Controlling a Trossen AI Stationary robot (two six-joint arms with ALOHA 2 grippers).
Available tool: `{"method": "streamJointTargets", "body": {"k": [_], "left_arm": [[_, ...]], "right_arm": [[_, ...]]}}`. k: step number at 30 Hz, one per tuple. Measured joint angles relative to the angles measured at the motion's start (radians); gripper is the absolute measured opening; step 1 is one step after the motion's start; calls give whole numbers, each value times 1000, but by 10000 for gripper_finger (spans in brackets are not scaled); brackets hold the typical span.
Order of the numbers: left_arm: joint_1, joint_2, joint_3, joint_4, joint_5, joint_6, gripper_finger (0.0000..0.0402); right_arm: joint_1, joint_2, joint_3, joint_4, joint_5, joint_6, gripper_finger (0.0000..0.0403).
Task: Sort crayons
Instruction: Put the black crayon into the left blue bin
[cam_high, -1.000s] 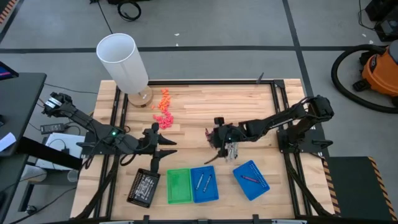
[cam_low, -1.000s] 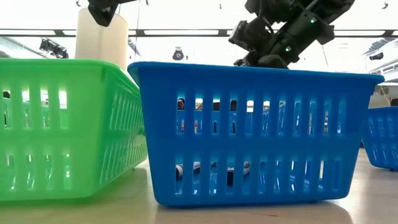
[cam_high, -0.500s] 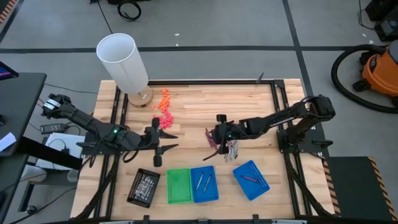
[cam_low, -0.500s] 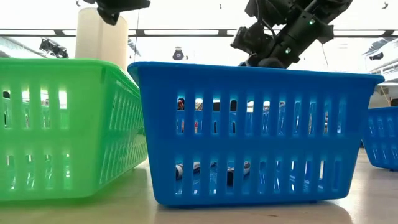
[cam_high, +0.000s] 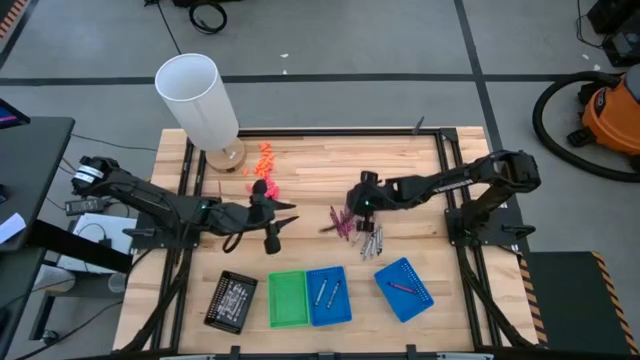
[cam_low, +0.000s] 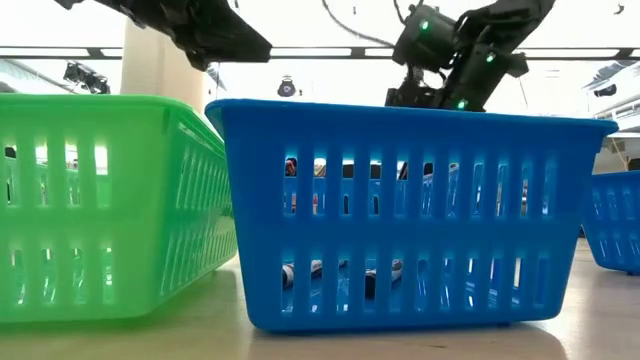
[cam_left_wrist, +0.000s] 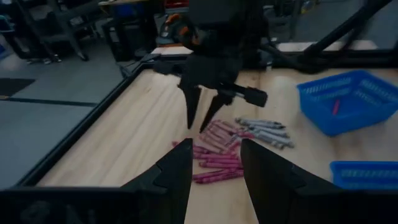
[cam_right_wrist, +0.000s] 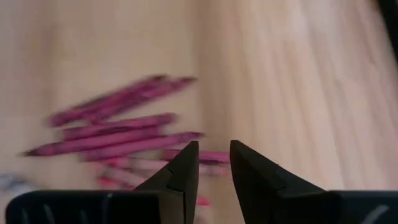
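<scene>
Crayons: loose heap of magenta and silver-grey sticks mid-surface, between the two grippers; magenta ones to the left, grey ones to the right and nearer
Right gripper: just beyond the heap's far edge, fingers spread apart, released, pointing down over the magenta sticks, holding nothing
Left gripper: left of the heap, bare wood between it and the sticks; fingers parted, released, empty
Surface: wide bare wood on the far half
Baskets: green basket and blue basket touching side by side at the near edge; second blue basket apart to the right, tilted
Black tray: near-left edge
White cylinder: far-left corner, orange and pink bits beside it
</scene>
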Motion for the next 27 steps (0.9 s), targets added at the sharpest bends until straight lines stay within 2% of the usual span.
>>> {"method": "streamJointTargets", "body": {"k": [7,11,19,24,27], "left_arm": [[18,7,0,4,0,108,146],[18,7,0,18,0,167,146],[18,7,0,10,0,277,146],[18,7,0,11,0,350,146],[18,6,0,12,0,391,146]], "right_arm": [[-116,0,0,9,-91,-18,115],[-145,0,0,-4,-159,-1,131],[-55,-7,0,-160,-273,-50,141],[-4,-15,44,-330,-250,110,138],[25,-16,62,-386,-251,83,138]]}}
